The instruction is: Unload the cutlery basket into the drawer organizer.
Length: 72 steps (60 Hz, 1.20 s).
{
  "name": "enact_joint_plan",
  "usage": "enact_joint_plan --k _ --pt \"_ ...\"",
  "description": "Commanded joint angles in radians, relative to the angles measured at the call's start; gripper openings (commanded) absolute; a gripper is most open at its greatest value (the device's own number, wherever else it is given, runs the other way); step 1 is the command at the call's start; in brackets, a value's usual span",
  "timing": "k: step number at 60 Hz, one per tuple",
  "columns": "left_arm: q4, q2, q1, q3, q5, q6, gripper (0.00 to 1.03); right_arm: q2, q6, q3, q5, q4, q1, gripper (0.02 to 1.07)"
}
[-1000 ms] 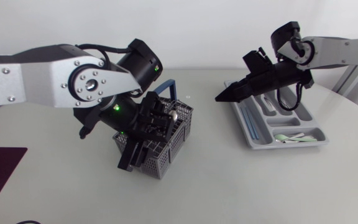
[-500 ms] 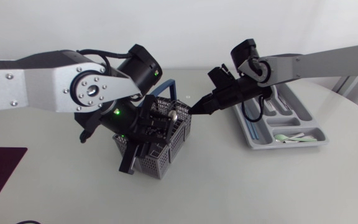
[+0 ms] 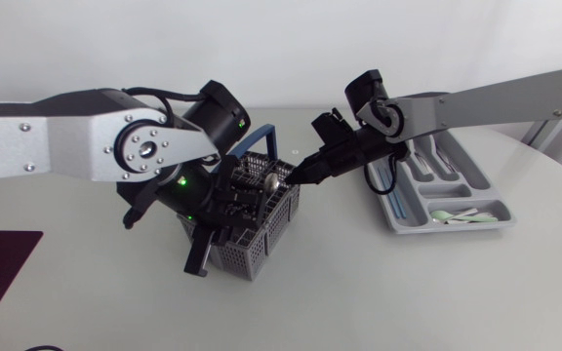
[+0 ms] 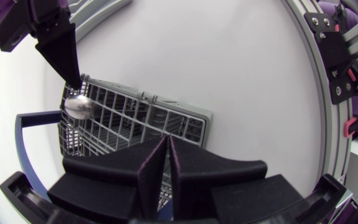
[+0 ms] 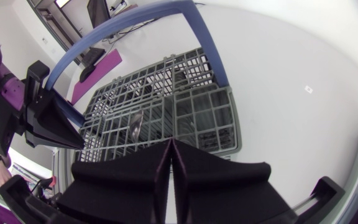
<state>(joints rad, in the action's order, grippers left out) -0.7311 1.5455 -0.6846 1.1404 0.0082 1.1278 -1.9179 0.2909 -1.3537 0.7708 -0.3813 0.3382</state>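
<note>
Right end effector, pinched narrow, has reached the grey mesh basket beside a shiny spoon.

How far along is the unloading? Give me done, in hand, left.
Done: pale green spoons and blue pieces lie in the organizer. In hand: nothing; the right gripper, jaws closed, points at a silver spoon in the basket; the left gripper is closed at its wall. Left: that spoon and whatever else the basket holds.
</note>
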Motion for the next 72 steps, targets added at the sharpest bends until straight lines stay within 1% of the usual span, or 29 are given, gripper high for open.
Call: enact_joint_plan --k 1,4,6,8,10,22,25,39,72 --pt "-0.002 0.015 0.002 -0.019 -0.005 -0.011 0.17 0.054 -0.018 0.015 0.005 -0.001 -0.016 0.07" --pt "-0.002 0.01 -0.001 -0.019 -0.005 -0.011 0.17 0.066 -0.024 0.016 0.008 -0.002 -0.019 0.08" --pt "-0.002 0.007 -0.001 -0.019 -0.005 -0.011 0.17 0.079 -0.032 0.018 0.01 -0.004 -0.019 0.17" --pt "-0.002 0.008 -0.003 -0.021 -0.005 -0.011 0.17 0.082 -0.038 0.019 0.012 -0.005 -0.019 0.28" --pt "-0.002 0.008 -0.001 -0.024 -0.005 -0.011 0.17 0.082 -0.044 0.018 0.013 -0.01 -0.011 0.36" --pt "-0.002 0.007 -0.001 -0.033 -0.005 -0.011 0.17 0.069 -0.07 0.007 0.013 -0.016 0.01 0.36" --pt "-0.002 0.005 -0.001 -0.033 -0.005 -0.01 0.17 0.057 -0.075 -0.007 0.015 -0.031 0.015 0.4" --pt "-0.001 0.001 0.002 -0.037 -0.005 -0.008 0.17 0.02 -0.078 -0.038 0.018 -0.061 0.041 0.4" --pt "0.001 -0.002 0.008 -0.045 -0.005 0.0 0.17 -0.032 -0.093 -0.085 0.032 -0.074 0.067 0.4"
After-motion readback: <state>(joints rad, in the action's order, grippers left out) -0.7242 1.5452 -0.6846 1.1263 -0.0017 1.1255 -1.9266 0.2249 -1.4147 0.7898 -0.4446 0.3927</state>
